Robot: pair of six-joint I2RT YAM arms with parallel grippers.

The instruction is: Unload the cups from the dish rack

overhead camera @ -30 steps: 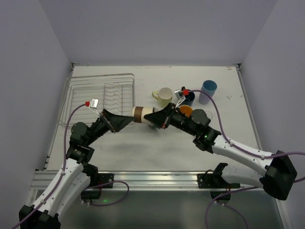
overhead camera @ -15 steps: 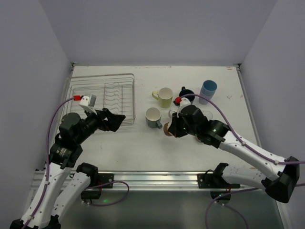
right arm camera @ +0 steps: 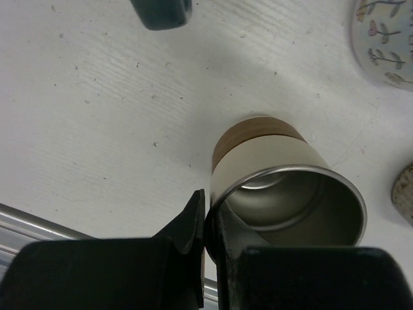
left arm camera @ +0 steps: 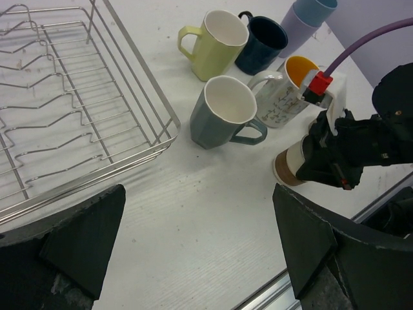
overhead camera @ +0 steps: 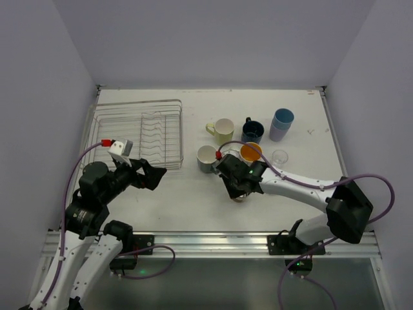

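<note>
My right gripper (overhead camera: 240, 187) is shut on the rim of a tan tumbler (right arm camera: 271, 158) with a brown base, one finger inside and one outside. The tumbler stands upright, base down at the table, in front of the grey mug (overhead camera: 206, 158); it also shows in the left wrist view (left arm camera: 287, 166). My left gripper (overhead camera: 155, 173) is open and empty, near the front right corner of the silver wire dish rack (overhead camera: 139, 132). The rack holds no cups. The pale yellow mug (overhead camera: 223, 130), navy mug (overhead camera: 253, 131) and orange-inside white mug (overhead camera: 250, 152) stand right of the rack.
A light blue cup stacked on a lavender one (overhead camera: 281, 124) stands at the far right, with a small clear glass (overhead camera: 279, 155) nearer. The metal rail (overhead camera: 213, 242) runs along the table's near edge. The grey walls close in on three sides.
One second ago my right gripper held the tumbler level, its base at the tips of my open left gripper. My left gripper drew back towards the rack. My right gripper carried the tumbler down and turned it upright.
</note>
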